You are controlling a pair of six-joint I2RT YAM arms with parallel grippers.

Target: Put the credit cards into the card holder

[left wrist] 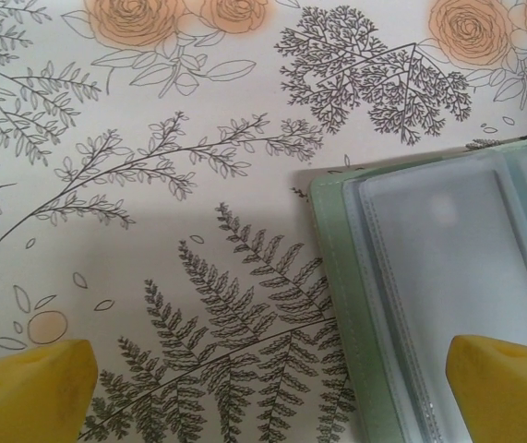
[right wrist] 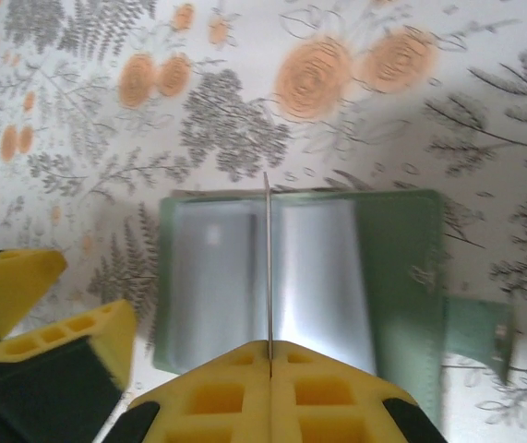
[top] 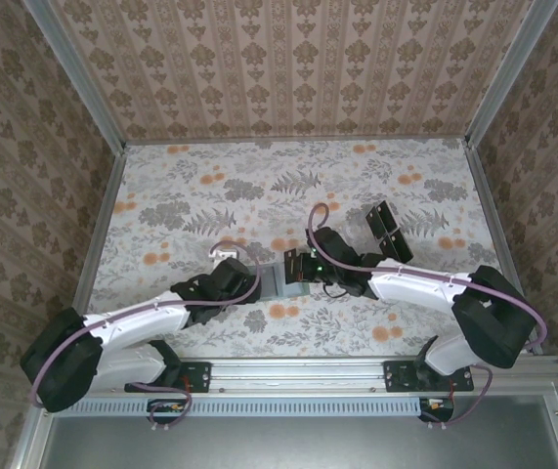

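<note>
Floral tabletop (top: 259,186), card holder (right wrist: 397,277) open beneath right tool (right wrist: 269,351) pinching credit card (right wrist: 267,258)

Soft, even light — faint shadows, close wrist views slightly blurred.

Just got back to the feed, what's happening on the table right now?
The right gripper is shut on a thin card, held edge-on over the open green card holder. The left gripper is open, one finger over the holder's edge; contact is unclear. More black cards sit farther back on the right.
</note>
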